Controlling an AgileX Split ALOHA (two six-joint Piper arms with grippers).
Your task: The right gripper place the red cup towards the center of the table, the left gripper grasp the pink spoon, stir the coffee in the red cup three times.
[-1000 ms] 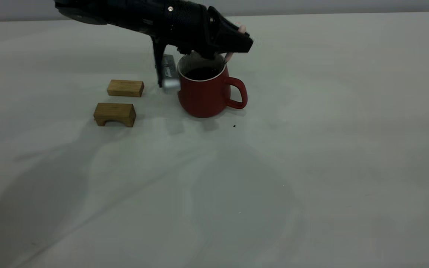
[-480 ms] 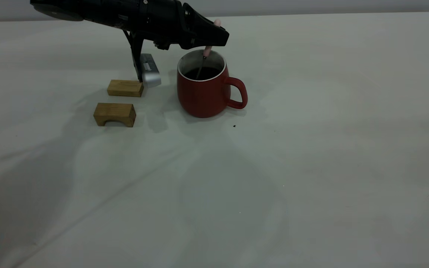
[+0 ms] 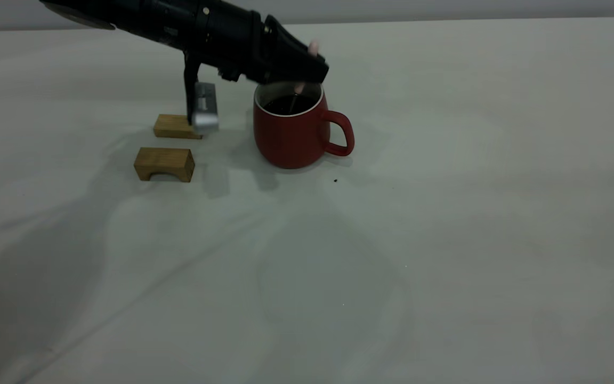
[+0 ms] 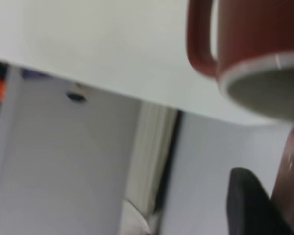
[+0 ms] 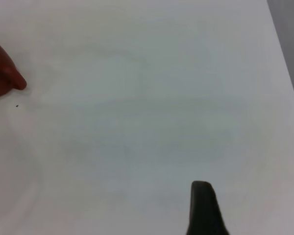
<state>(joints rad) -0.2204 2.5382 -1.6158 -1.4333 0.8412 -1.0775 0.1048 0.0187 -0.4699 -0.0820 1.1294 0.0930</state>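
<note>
Spoon, pink spoon (image 3: 307, 69): between left gripper's opening fingers, bowl dipped in red cup (image 3: 293, 133) near table centre. Advised: small circles clear of the rim. Right gripper (image 5: 204, 208) parked; fingers wide open.

The red cup (image 3: 292, 136) stands upright on the desk (image 3: 445, 213), nearer the far edge and a little left of the middle. It is a rounded, dark red mug with a white inside and white rim, its loop handle toward the right edge of the desk. The coffee (image 3: 288, 104) inside is dark, nearly black, lying below the rim. The pink spoon (image 3: 303, 85) stands steeply in the cup, its pale pink handle poking up above the rim toward the far edge and its grey metal neck reaching down into the coffee; the bowl is hidden in the liquid. The left gripper (image 3: 307, 66) is opening around the handle just above the cup's mouth.
</note>
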